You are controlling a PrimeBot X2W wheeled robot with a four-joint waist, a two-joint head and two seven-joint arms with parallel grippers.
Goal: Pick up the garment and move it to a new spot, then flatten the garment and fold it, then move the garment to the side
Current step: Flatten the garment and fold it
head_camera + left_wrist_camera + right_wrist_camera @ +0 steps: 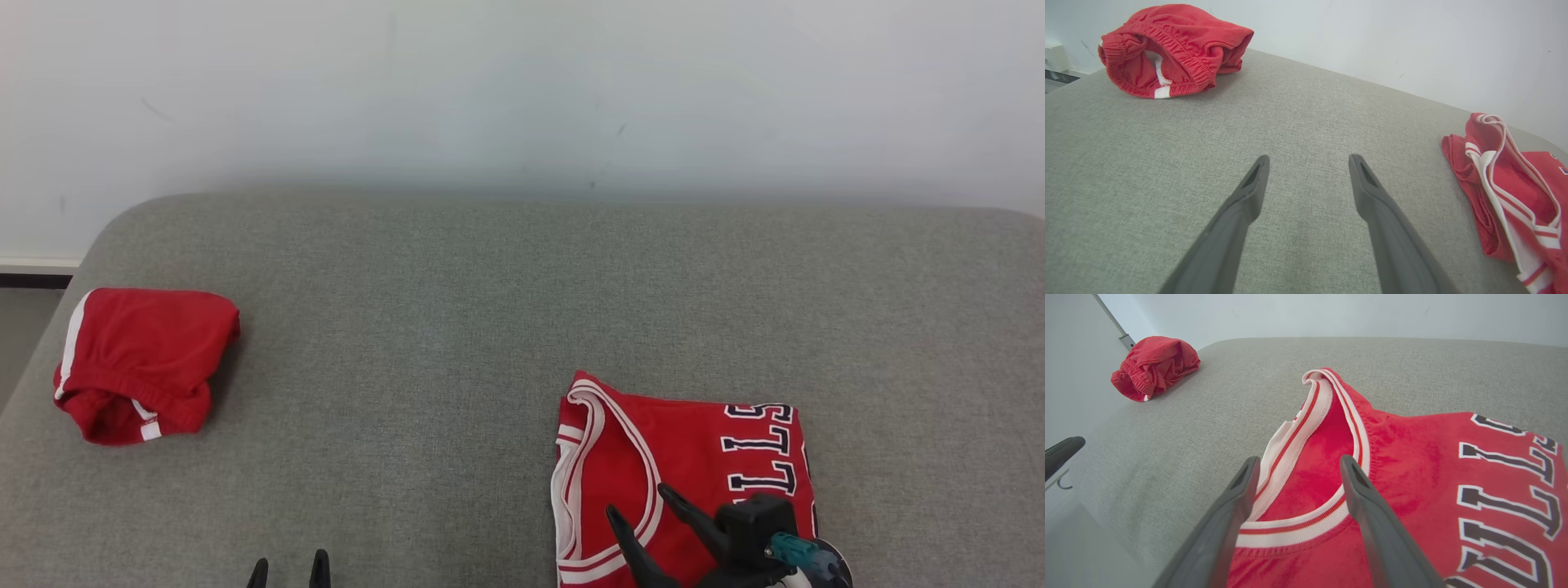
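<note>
Head view: red jersey (694, 474) lay folded in a rough rectangle on the grey fabric-covered desk (457, 327), right of centre and near the front edge. The neck opening, trimmed in white and red, faced the robot's left. Dark, white-outlined letters ran along the opposite side.

Red shorts (147, 359), bundled with the elastic waistband toward the front, sat near the desk's left edge, well apart from the jersey. A pale wall (522, 82) stood behind the desk.

Right gripper (635, 500): jaws spread wide, nothing between them, fingers pointing up-left over the jersey's near left part. Right wrist view: the gripper (1298, 460) straddled the neckline of the jersey (1412, 457), one finger over the left band of trim and the other over the right. Contact with the cloth could not be determined. The shorts (1155, 365) showed far off at upper left.

Left gripper (290, 560): only the tips showed at the bottom edge, left of centre. Left wrist view: this gripper (1309, 158) was open and empty above bare desk fabric. The shorts (1175, 45) lay ahead to the left and the jersey (1506, 196) off to the right, both clear of the fingers.
</note>
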